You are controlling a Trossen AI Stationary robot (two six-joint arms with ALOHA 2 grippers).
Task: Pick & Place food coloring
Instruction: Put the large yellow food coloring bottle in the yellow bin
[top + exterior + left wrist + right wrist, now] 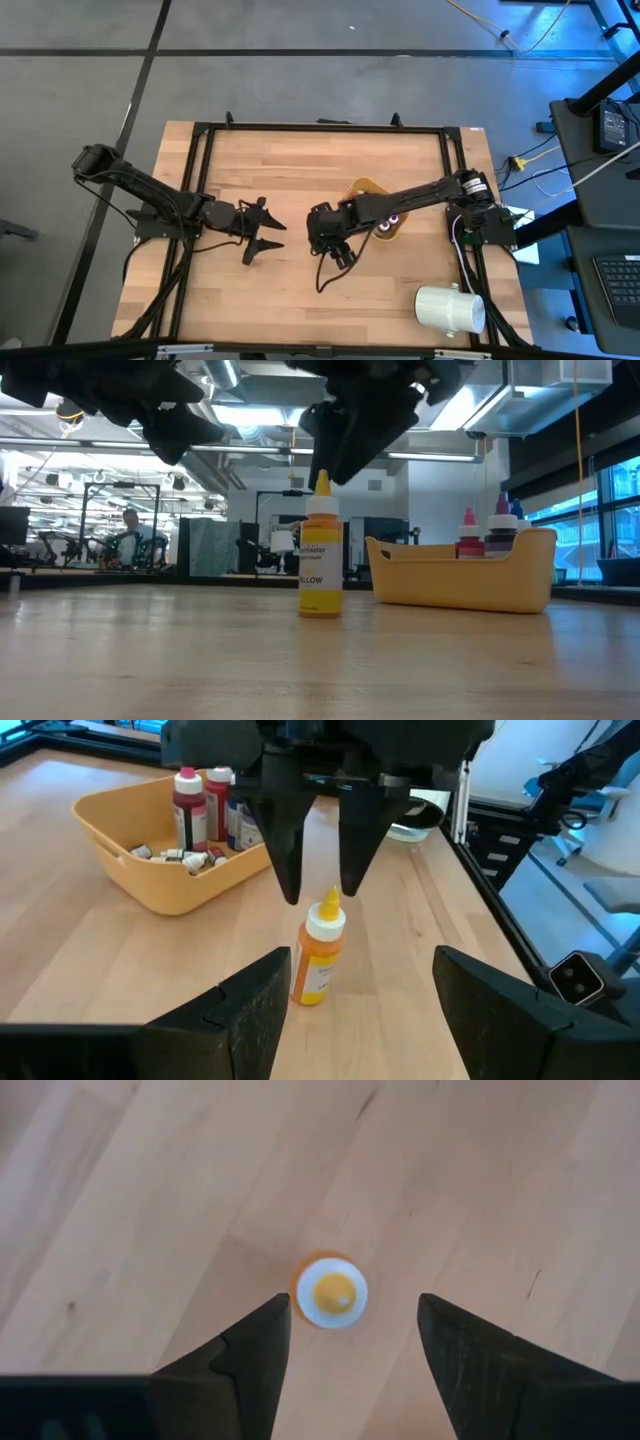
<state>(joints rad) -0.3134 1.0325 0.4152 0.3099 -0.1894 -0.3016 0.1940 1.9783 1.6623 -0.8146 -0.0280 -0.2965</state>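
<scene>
Yellow-orange bowl (150, 870) near worktop centre, toward the right arm's side. Inside: two upright red bottles (188, 805) with white caps, two darker bottles (501, 530) beside them, several tiny dropper bottles (185, 858) lying on the bowl floor. Exact count of tiny bottles not readable.

Yellow bottle (318, 955) upright on the worktop, outside the bowl and near it. White collar, yellow nozzle tip, label reading "YELLOW" in the low view.

Right gripper (318, 880) directly above the yellow bottle, pointing down. Jaws apart, one finger at each side of the nozzle tip, no contact visible. Nothing held.

Left gripper (262, 232) near worktop centre, aimed toward the yellow bottle, well short of it. Jaws wide apart, nothing held.

Worktop (280, 170): light butcher-block wood, black frame rails along the edges. White cylinder (450, 308) lying at the corner on the right arm's side, well apart from the bowl.

Room: grey floor with cables around the worktop; beyond, in the low view, open workshop with ceiling lights, metal racks, and a seated person (128, 538) far off.
</scene>
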